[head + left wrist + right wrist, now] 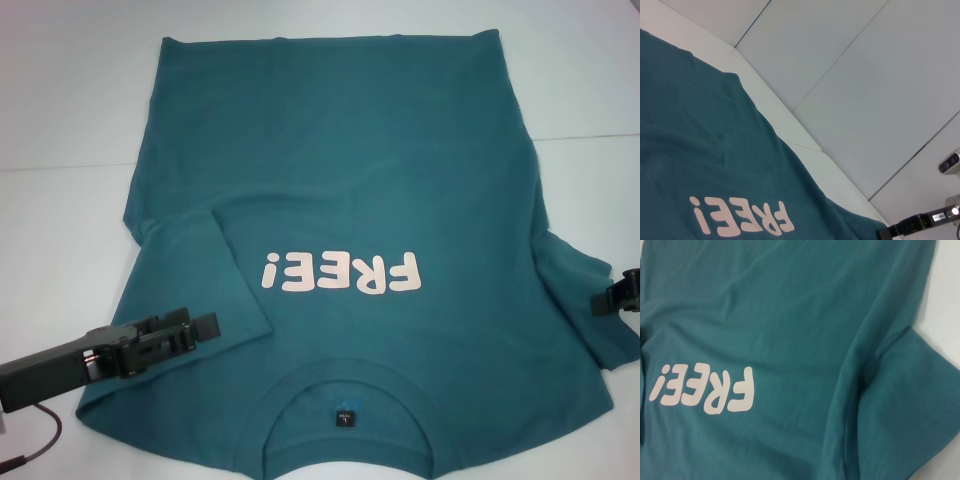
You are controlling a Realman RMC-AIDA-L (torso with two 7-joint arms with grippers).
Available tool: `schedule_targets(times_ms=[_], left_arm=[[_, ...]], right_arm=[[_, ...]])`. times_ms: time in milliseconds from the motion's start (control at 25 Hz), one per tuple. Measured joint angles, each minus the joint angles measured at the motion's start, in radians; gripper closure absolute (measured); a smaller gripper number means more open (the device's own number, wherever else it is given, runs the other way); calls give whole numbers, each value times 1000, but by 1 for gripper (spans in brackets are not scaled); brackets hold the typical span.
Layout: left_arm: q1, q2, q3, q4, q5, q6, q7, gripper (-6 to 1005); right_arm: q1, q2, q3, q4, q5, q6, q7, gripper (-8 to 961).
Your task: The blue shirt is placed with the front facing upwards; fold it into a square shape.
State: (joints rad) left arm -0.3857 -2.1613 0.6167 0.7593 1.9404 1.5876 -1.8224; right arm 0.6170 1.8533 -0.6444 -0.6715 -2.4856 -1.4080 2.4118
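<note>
The blue shirt (340,170) lies front up on the white table (60,250), collar and dark neck label (345,418) nearest me. Its pale pink FREE! lettering (340,273) reads upside down. On my left side, the sleeve (215,270) lies folded inward over the body. My left gripper (205,328) hovers at that folded sleeve's near edge, with no cloth seen lifted by it. My right gripper (612,295) is at the right edge, at the right sleeve (580,300). The left wrist view shows the shirt (705,165) and the right gripper (892,231) far off. The right wrist view shows the lettering (702,390) and right sleeve (910,410).
Bare white table surrounds the shirt on the left, the right (590,130) and beyond the hem. A cable (45,450) trails from my left arm at the near left corner. Pale wall panels show past the table's edge in the left wrist view.
</note>
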Motion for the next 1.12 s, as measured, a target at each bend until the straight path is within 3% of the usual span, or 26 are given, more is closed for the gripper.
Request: schedule_targets(times_ms=[160, 640, 1120], left_arm=[[0, 0, 0, 0, 0, 0, 0, 233], [3, -2, -7, 0, 0, 0, -3, 233], [4, -1, -24, 0, 0, 5, -5, 234]], right_arm=[[5, 0, 1, -1, -32, 6, 14, 943], [22, -12, 0, -35, -126, 69, 107, 942], [108, -8, 0, -44, -286, 108, 186, 940]])
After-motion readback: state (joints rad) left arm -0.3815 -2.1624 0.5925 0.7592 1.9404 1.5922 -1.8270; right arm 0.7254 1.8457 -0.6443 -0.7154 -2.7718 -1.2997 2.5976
